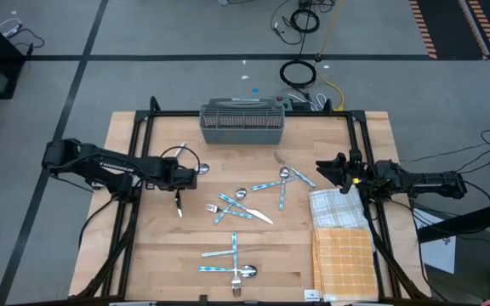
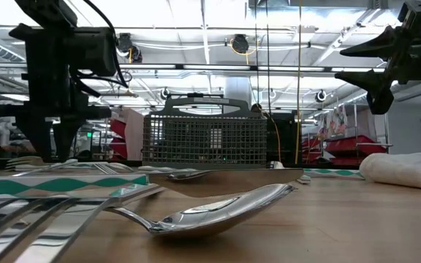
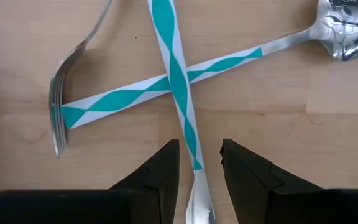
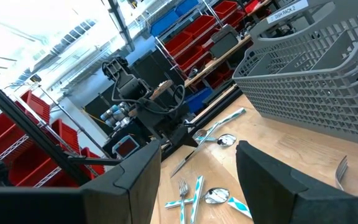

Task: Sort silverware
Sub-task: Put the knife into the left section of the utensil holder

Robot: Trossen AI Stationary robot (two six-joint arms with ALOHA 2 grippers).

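- Silverware [image 1: 243, 204] lies scattered over the wooden table [image 1: 160, 255], with more pieces crossed near the front edge.
- Grey mesh basket [image 1: 242, 122] stands at the table's far edge, apart from the pieces.
- Folded cloths [image 1: 341, 238] lie at the table's right side.
- Left gripper [image 3: 196, 177] hovers low, fingers slightly parted and straddling a blue-striped utensil handle [image 3: 178, 81] crossed over a spoon [image 3: 104, 102]; not clamped.
- Right gripper [image 4: 197, 186] hangs partly open above the table, holding nothing.
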